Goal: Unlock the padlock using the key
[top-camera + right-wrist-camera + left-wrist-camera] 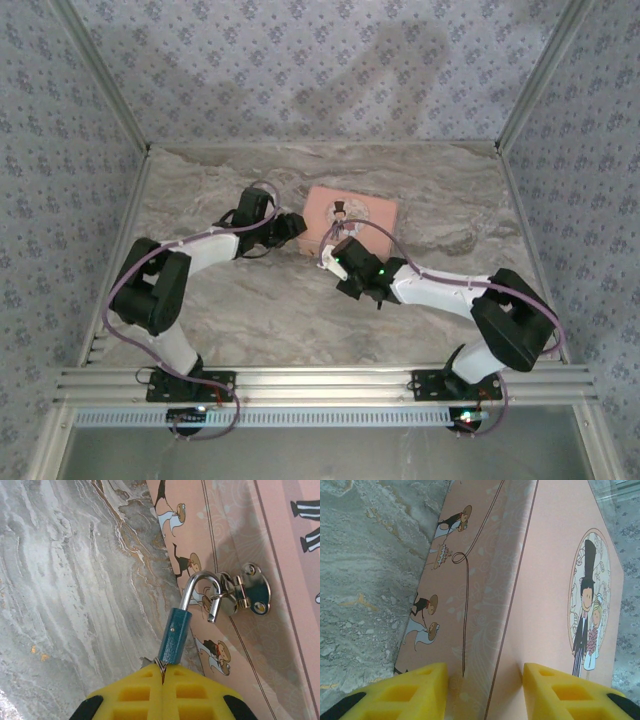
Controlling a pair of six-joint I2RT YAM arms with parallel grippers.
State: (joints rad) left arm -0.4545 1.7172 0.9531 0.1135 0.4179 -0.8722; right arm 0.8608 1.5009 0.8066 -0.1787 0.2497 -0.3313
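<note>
Marble table (pixel 250 310): left fingers (pixel 410 695), reaching in, straddle box (pixel 555 605) edge; right fingers (pixel 135 695) pinch key (pixel 161 666) below padlock (pixel 175 635).

White-and-black arms (pixel 215 245), purple cables (pixel 115 290), yellow tool pads (pixel 410 695)

Robot lab cell: aluminium frame (pixel 320 385), patterned walls (pixel 320 70), marble tabletop (pixel 250 320).

The padlock (pixel 175 635) has a teal body and a silver shackle (pixel 200 580). The shackle is open, its free end hooked through the hasp (pixel 245 592) on the pink box (pixel 280 540). Only a sliver of the key (pixel 161 666) shows, at the body's lower end.
</note>
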